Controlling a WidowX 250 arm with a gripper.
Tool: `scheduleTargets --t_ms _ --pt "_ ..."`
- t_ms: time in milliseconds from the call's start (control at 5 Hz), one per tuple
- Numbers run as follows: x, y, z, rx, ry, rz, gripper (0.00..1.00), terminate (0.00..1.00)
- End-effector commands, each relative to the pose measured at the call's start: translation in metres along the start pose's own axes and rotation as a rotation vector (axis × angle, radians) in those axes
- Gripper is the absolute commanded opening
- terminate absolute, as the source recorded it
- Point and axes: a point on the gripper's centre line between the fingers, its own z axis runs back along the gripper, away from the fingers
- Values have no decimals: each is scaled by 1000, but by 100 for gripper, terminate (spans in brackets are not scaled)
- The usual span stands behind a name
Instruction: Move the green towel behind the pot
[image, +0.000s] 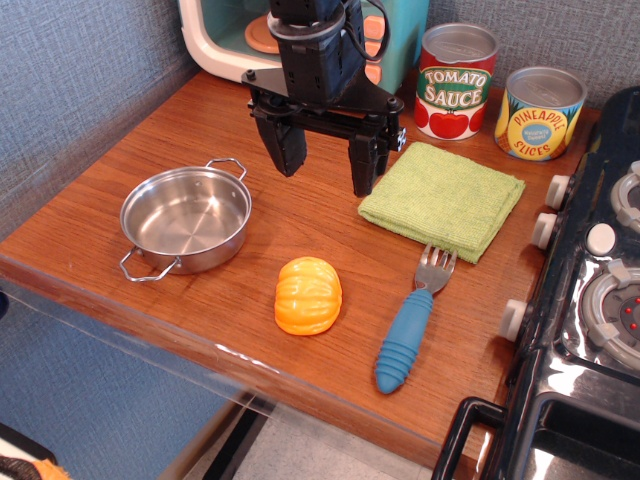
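The green towel (443, 199) lies folded and flat on the wooden table, right of centre. The pot (186, 218) is a shallow shiny steel pan with two wire loop handles, at the left, empty. My gripper (327, 166) hangs open above the table between the pot and the towel, closer to the towel's left edge. Its two black fingers (290, 148) point down and hold nothing.
An orange toy pumpkin (308, 295) and a blue-handled fork (408, 328) lie near the front edge. A tomato sauce can (456, 82) and a pineapple can (539, 113) stand behind the towel. A toy oven (235, 35) is at the back, a black stove (600, 290) at the right.
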Motion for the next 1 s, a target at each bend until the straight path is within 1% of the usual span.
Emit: scheduleTargets --t_ms 0,200,400,600,800 --pt "0 0 0 0 0 0 100 0" --pt "4 -2 -1 -16 -2 8 100 0" --pt "22 -17 -3 -52 -35 -13 100 0" --pt "51 -35 -12 -50 -82 -38 100 0" --pt "77 -48 -33 17 -73 -62 100 0"
